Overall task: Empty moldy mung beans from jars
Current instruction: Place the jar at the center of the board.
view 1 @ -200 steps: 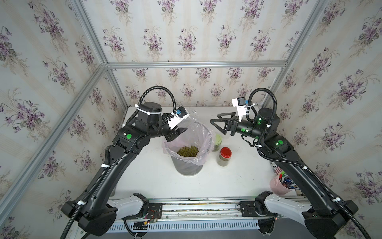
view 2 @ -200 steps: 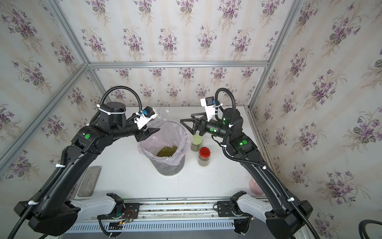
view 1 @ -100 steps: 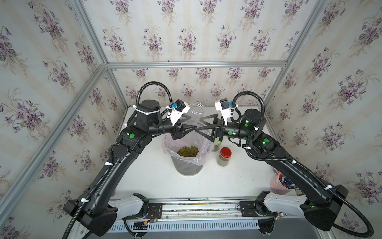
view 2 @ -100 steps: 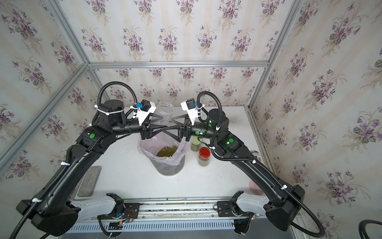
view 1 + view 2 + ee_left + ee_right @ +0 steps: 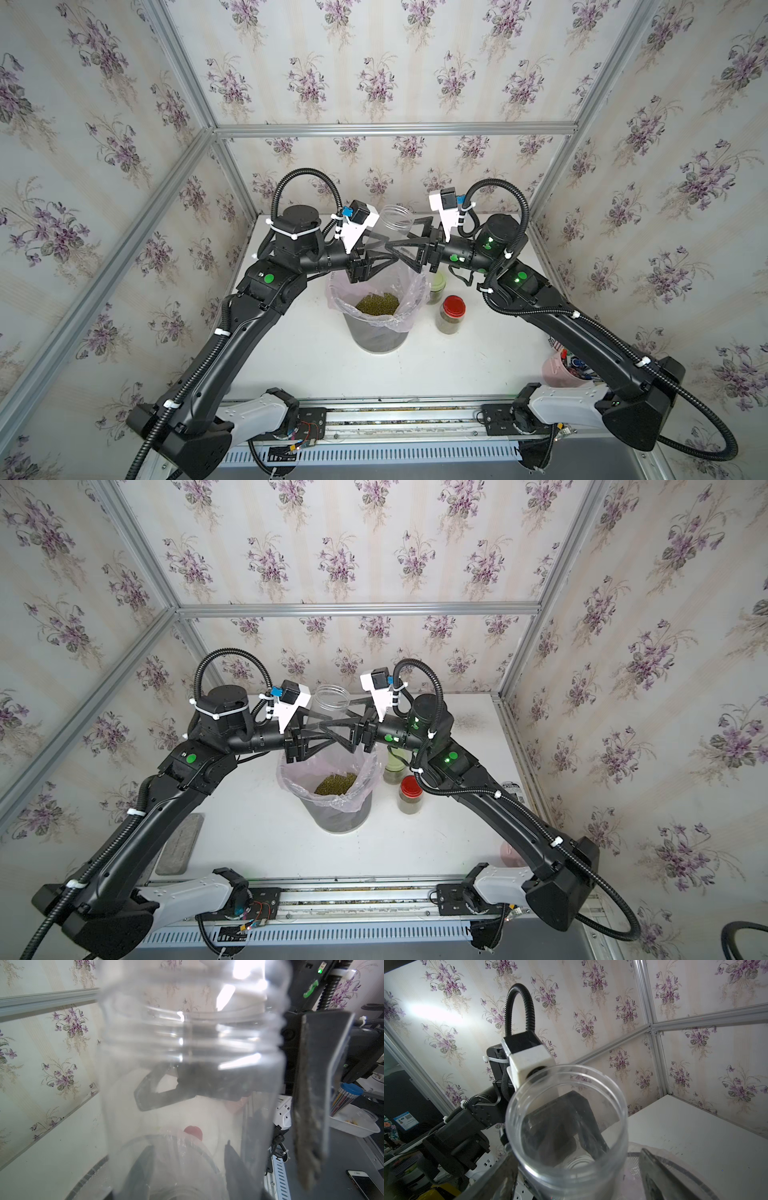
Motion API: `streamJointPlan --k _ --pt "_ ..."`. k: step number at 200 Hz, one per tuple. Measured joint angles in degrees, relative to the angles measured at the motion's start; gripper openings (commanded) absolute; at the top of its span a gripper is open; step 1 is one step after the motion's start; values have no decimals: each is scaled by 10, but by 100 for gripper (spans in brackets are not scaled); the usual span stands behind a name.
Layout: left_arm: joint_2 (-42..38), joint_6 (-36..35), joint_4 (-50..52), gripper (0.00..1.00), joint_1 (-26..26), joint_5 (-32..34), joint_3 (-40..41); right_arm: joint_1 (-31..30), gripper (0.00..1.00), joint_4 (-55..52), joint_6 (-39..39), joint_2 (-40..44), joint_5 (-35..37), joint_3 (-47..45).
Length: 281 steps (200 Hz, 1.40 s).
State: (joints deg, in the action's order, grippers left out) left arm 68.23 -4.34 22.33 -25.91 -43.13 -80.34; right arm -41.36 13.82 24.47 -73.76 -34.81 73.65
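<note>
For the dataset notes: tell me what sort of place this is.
Probably a robot test cell dressed as a room, not a real home: a bare aluminium frame holds the floral wallpaper panels, and two arms stand on a rail at a white table.

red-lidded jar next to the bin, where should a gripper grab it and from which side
Grip the red-lidded jar around its clear body below the lid, coming from the robot's right or the near side. It stands upright, a plain cylinder; the lined bin is close on its left and the green-lidded jar just behind, so those sides look cramped.
</note>
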Motion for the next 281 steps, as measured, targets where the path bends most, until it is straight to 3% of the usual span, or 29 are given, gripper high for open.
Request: streamJointPlan --k 31,73,108,131,133,134,135,139,179,226,256,281 --pt "0 9 -9 16 0 -4 10 -1 82 23 9 -10 -7 7" --pt "-2 18 -23 18 0 -7 11 -7 65 33 15 -23 -13 13" --pt "-3 31 -24 30 0 -13 11 -8 52 30 4 -25 -11 16" --pt "-6 35 -26 52 0 -11 15 -8 48 28 -3 -24 -10 16" --pt "-7 35 -26 66 0 -11 16 -8 48 28 -4 -23 -11 16" --pt "-7 35 -26 83 0 -10 16 -8 48 27 -4 -23 -11 16" --pt "-8 35 -26 91 0 -10 16 -9 48 27 -4 -23 -11 16" --pt "-9 35 -26 99 0 -7 17 -9 47 26 -5 -23 -11 16" --pt "-22 27 -29 100 -1 39 26 -10 44 6 -7 -21 3 29" --pt "-51 20 -29 100 -1 122 37 -10 43 -74 -54 -18 98 71" --pt "-83 26 -24 100 -1 231 49 -10 43 -126 -88 -18 193 96" --pt "-114 68 -20 100 0 381 56 -10 43 -166 -124 -25 311 115"
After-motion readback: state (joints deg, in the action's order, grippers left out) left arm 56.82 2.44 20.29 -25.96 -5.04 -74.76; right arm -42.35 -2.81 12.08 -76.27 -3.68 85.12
